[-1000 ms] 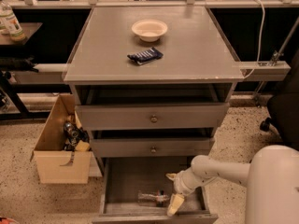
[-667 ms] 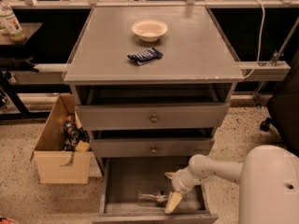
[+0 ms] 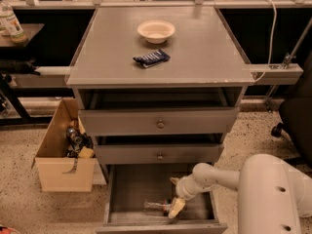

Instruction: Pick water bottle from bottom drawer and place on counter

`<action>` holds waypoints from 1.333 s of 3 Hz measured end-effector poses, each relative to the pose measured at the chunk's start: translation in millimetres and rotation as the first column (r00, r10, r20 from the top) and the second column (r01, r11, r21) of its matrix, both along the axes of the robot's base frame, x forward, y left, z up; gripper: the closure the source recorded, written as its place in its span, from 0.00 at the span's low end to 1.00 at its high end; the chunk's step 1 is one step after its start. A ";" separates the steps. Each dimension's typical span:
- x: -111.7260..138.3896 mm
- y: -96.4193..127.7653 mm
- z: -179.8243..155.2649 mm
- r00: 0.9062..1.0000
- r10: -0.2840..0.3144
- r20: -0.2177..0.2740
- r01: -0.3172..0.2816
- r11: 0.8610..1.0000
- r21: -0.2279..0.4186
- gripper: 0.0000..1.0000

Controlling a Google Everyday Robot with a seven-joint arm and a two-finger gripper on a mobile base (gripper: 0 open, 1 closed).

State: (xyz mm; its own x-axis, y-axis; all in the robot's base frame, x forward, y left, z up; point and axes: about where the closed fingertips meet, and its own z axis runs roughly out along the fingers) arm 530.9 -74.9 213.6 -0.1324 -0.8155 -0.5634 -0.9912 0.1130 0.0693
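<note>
Hand [image 3: 175,195] sat open low in the bottom drawer [image 3: 131,189], one tip just beside the water bottle [image 3: 156,206] lying near the front wall, so I feared closing would knock it aside.

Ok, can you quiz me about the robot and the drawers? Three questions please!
1. True or false: the water bottle stands upright on the counter.
2. Where is the gripper? A on the counter; B in the open bottom drawer, beside the bottle; C out of sight.
3. Which two things sit on the counter?
Key: 1 false, it lies in the bottom drawer. 2 B. 3 a white bowl and a dark blue packet.
</note>
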 end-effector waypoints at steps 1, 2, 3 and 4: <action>11.0 4.7 -24.5 1.000 -0.026 0.000 0.026 1.000 -0.017 0.00; 16.3 9.0 -47.4 0.999 -0.041 -0.022 0.041 0.999 -0.018 0.00; 20.9 11.7 -65.1 0.998 -0.049 -0.043 0.049 0.999 -0.010 0.00; 24.4 10.6 -79.3 0.996 -0.053 -0.072 0.054 0.998 0.015 0.00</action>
